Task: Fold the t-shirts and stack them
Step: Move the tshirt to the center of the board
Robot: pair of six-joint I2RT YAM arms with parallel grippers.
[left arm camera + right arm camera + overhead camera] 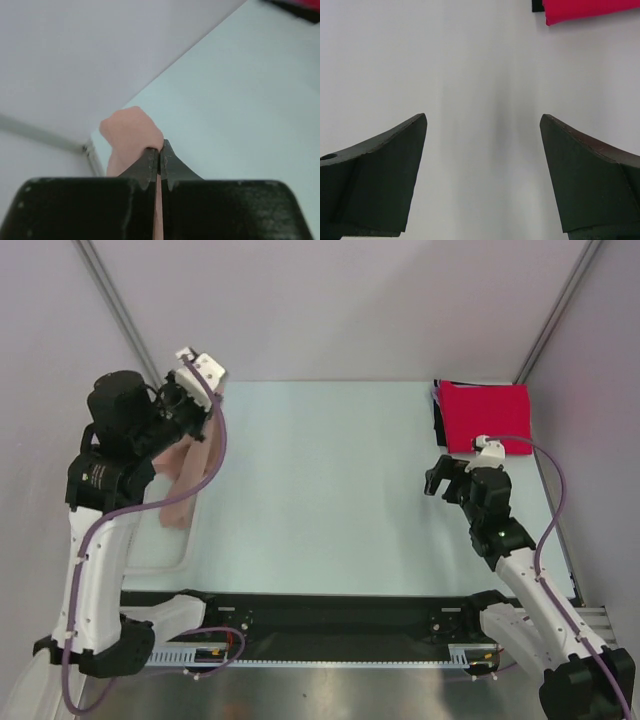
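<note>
Two arms are mine, one on each side.

From the top camera, my left gripper [195, 425] is up in the upper left of the frame. It is pinched tight on the pink shirt [185, 485]. The shirt hangs down from it in a long bunch along the left side of the table [320, 490]. My right gripper [437, 478] is on the right side of the frame, low over the bare table, and has nothing in it. Just past it, in the upper right corner of the table, the red shirt [485, 418] lies folded. It sits on top of the black shirt [438, 420], which peeks out at its left edge.

From my left wrist camera, the left gripper [160, 160] has its two fingers pressed together with only a thin bit of cloth between them. The pink shirt [132, 132] puffs up in a lump just behind the tips, left of the middle.

From my right wrist camera, the right gripper [483, 117] is spread wide apart and holds nothing. Only table [480, 60] shows between the fingers. The red shirt [585, 10] is at the top right of the frame, with a bit of the black shirt [536, 5] beside it.
</note>
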